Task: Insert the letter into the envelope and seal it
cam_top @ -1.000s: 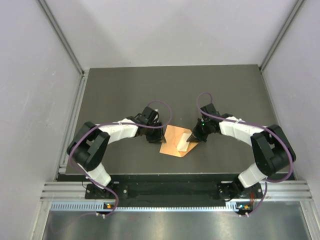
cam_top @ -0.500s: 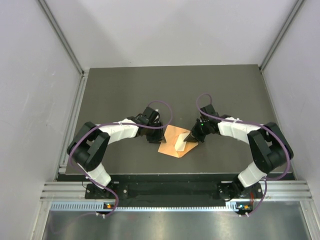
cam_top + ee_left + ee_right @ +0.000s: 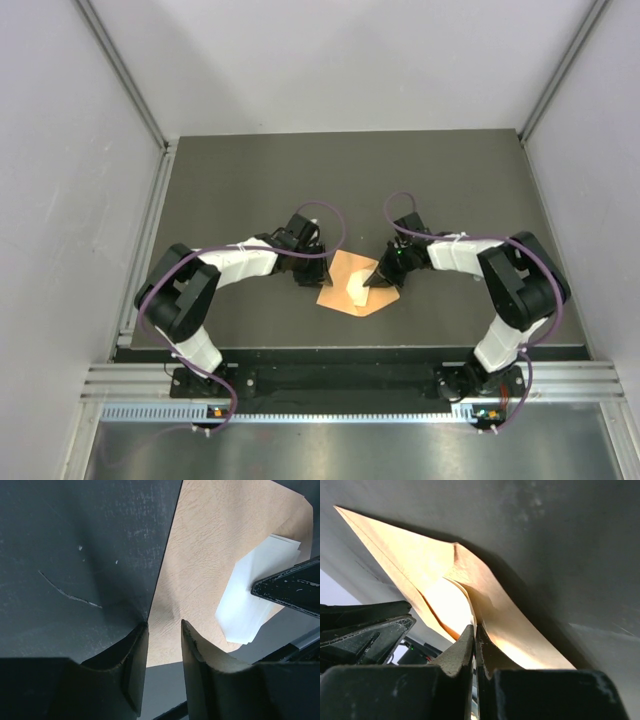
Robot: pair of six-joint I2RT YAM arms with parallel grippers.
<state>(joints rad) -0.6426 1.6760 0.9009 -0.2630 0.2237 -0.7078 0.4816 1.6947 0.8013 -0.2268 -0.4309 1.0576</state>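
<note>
The orange envelope (image 3: 345, 290) lies flat on the dark mat between both arms. The pale letter (image 3: 359, 289) slants across its right half. My right gripper (image 3: 379, 281) is shut on the letter's thin edge (image 3: 473, 614), and the envelope (image 3: 515, 622) curls up around it. My left gripper (image 3: 309, 277) rests at the envelope's left edge. In the left wrist view its jaws (image 3: 164, 630) stand apart over the envelope's (image 3: 210, 565) near corner, gripping nothing. The letter (image 3: 252, 597) and a right finger (image 3: 292, 585) show beyond.
The dark mat (image 3: 250, 180) is walled by white panels on three sides. A metal rail (image 3: 340, 380) runs along the near edge by the arm bases. A thin scratch (image 3: 70, 595) marks the mat left of the envelope.
My right gripper has moved left and lower with the letter, which now lies flatter over the envelope. The left arm has stayed in place.
</note>
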